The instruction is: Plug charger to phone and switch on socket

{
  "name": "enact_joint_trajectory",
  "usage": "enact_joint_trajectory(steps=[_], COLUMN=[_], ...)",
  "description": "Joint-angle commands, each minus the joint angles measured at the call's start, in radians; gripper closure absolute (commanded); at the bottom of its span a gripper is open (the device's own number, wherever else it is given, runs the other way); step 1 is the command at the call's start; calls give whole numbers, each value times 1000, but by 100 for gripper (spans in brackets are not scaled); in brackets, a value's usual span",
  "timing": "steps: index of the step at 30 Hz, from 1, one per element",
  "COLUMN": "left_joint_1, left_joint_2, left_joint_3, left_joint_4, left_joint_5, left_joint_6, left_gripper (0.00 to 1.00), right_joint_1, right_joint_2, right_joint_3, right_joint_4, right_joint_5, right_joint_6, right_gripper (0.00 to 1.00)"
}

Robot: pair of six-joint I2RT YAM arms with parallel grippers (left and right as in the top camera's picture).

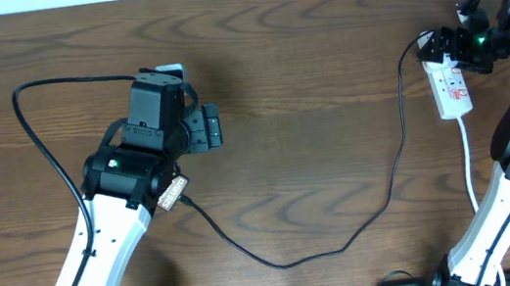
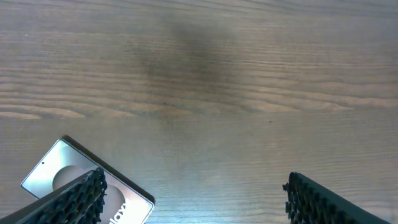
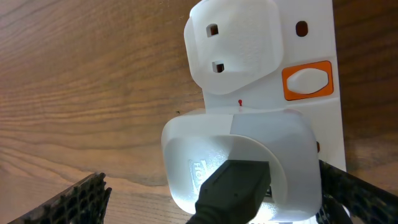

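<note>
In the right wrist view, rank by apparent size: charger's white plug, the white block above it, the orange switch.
1. white plug (nearest the camera, so its lead is unsure)
2. white block
3. orange switch, clearly smallest

The phone (image 1: 170,72) lay in the upper left of the overhead frame, partly under the left arm (image 1: 125,170). The power strip (image 1: 452,87) lay on the table (image 1: 309,106) at the upper right, with the plug (image 3: 239,168) in it. From there the cable (image 1: 401,114) ran down through the lower middle toward the left arm.
</note>
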Motion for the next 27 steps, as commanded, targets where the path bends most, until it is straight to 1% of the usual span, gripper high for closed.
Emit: enact_joint_trajectory(steps=[1, 4, 14, 27], left_joint_1=[-2, -2, -2, -2], left_joint_2=[6, 6, 6, 6], left_joint_3=[17, 17, 17, 17], left_joint_4=[0, 0, 0, 0], left_joint_5=[-6, -6, -6, -6], left_joint_6=[6, 6, 7, 6], left_gripper=[10, 10, 10, 10], right_joint_1=[48, 48, 12, 0], right_joint_2=[13, 13, 13, 13], right_joint_3=[-37, -37, 5, 15], right_joint_4=[-27, -26, -55, -61], right_joint_5=[-121, -117, -13, 31], right_joint_6=[22, 22, 50, 74], right_gripper=[1, 1, 1, 1])
